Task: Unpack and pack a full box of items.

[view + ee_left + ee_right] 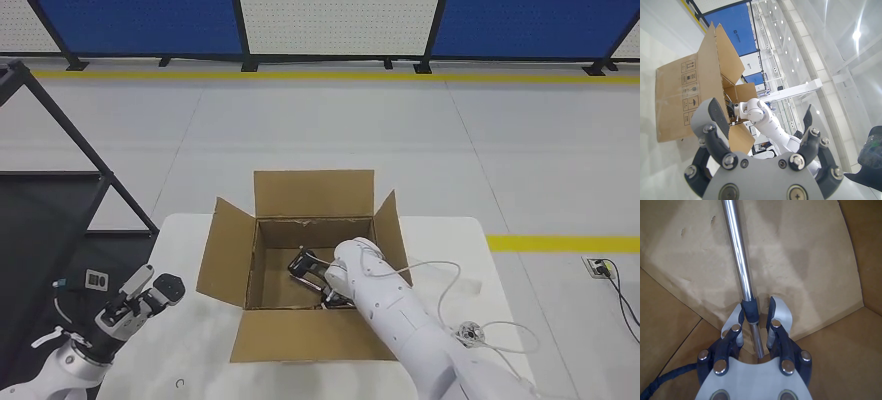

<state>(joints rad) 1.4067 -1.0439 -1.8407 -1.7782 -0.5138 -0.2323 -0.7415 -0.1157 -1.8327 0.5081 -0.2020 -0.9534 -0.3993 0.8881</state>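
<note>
Right gripper (757, 305) is down inside box (225, 255), closing, straddling rod (738, 251), which lies on the box floor and runs out ahead of it. One finger touches the rod's black band, the other is just clear. Left gripper (762, 109) is released and holds nothing, over counter (190, 340), well apart from box. Rod not yet clamped or lifted. Can't tell if this is the unpack or pack phase.

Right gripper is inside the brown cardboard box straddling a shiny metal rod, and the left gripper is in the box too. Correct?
No: the top view shows the left gripper outside the brown cardboard box, over the white table. The rest holds.
</note>
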